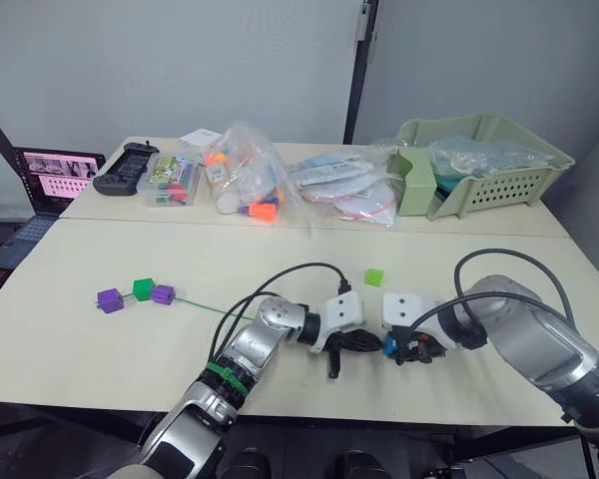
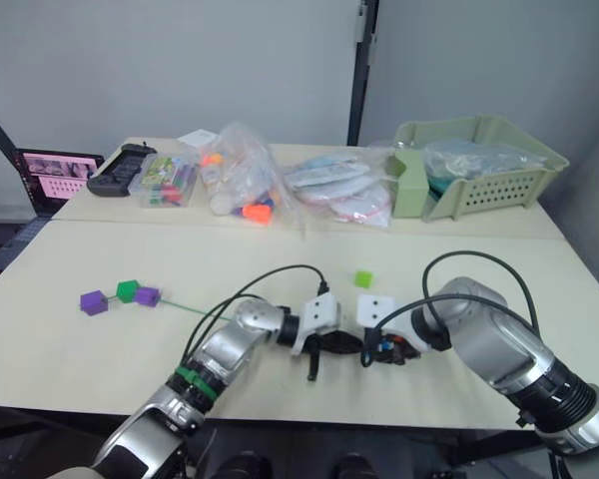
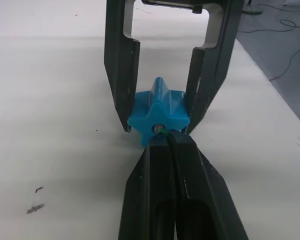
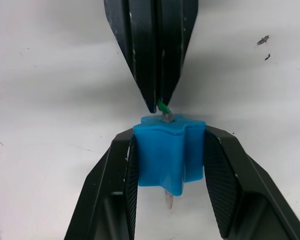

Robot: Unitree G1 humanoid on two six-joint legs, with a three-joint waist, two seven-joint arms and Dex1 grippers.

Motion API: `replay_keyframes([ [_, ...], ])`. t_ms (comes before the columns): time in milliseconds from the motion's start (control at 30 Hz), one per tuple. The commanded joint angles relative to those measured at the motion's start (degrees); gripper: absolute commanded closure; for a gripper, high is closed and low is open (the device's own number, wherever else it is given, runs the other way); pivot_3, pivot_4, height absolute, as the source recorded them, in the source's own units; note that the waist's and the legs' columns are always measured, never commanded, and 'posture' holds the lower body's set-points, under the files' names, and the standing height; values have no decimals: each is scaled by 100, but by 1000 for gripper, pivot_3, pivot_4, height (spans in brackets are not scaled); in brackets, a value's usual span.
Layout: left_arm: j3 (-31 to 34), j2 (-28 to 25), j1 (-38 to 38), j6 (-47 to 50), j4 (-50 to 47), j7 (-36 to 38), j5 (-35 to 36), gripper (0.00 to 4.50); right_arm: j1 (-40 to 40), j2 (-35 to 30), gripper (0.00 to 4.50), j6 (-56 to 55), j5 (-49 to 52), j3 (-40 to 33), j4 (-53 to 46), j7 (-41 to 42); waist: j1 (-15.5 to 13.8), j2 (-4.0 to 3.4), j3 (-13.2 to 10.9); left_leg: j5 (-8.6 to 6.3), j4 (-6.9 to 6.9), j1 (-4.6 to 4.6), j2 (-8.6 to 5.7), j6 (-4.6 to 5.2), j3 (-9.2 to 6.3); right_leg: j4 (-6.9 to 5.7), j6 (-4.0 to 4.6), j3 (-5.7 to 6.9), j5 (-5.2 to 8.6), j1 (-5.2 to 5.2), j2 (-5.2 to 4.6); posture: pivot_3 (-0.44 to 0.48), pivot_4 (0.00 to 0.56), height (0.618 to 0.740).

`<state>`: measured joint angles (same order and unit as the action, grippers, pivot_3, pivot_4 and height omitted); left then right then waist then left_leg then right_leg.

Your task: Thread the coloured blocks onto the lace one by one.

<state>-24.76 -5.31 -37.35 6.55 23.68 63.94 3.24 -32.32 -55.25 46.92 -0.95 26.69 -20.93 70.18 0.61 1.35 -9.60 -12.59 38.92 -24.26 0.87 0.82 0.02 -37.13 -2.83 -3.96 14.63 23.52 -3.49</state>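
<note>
Your right tool (image 4: 167, 187) is clenched on the blue block (image 4: 168, 152), a smooth, star-shaped plastic piece, low centre of the head view, just above the matte counter (image 1: 280, 249). Your left tool (image 3: 165, 137) pinches the thin green lace (image 4: 163, 106) tight; its stiff grey tip pokes out past the block. Two purple blocks (image 1: 110, 299) and a dark green block (image 1: 144, 288) sit at middle left, and the light green block (image 1: 374, 276) sits centre.

Our arms: silver metal, white wrists, black fingers

We are wearing thick black cables looping over both wrists, a green band around the left forearm (image 1: 223, 377), white housings behind the left gripper (image 1: 357, 344) and right gripper (image 1: 404, 348).
</note>
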Motion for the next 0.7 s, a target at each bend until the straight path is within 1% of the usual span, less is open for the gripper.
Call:
replay_keyframes([
  [33,-35,195,-127,-7,-48,-60,20,4500,5,24,3159,51,39,32,-155,14,-1,0,0,0,0,0,0,0,0,0,0,0,0,0,0,0,150,737],
  [267,10,171,-140,102,-14,-125,5,4500,15,45,3159,78,43,16,-162,-15,-10,0,0,0,1,2,0,0,-1,0,0,0,0,-3,0,0,150,737],
  [367,87,192,-136,172,-37,-162,82,3681,10,71,3159,76,40,32,-142,-31,-5,0,0,0,1,2,0,0,-1,0,0,0,0,-3,0,0,150,737],
  [500,169,126,-123,190,-154,-209,95,2348,18,77,3159,73,39,29,-140,-41,2,0,0,0,1,3,1,0,-1,0,0,0,0,-4,0,0,150,737],
  [667,524,-238,-223,242,-475,26,396,683,42,76,3159,59,27,12,-151,-72,13,0,0,0,0,4,2,0,-2,-1,0,0,0,-3,2,0,150,737],
  [700,555,-318,-233,242,-523,78,419,365,43,82,2659,44,12,-8,-151,-108,15,0,0,0,-1,4,3,0,-2,-1,0,0,0,-2,2,0,150,737],
])
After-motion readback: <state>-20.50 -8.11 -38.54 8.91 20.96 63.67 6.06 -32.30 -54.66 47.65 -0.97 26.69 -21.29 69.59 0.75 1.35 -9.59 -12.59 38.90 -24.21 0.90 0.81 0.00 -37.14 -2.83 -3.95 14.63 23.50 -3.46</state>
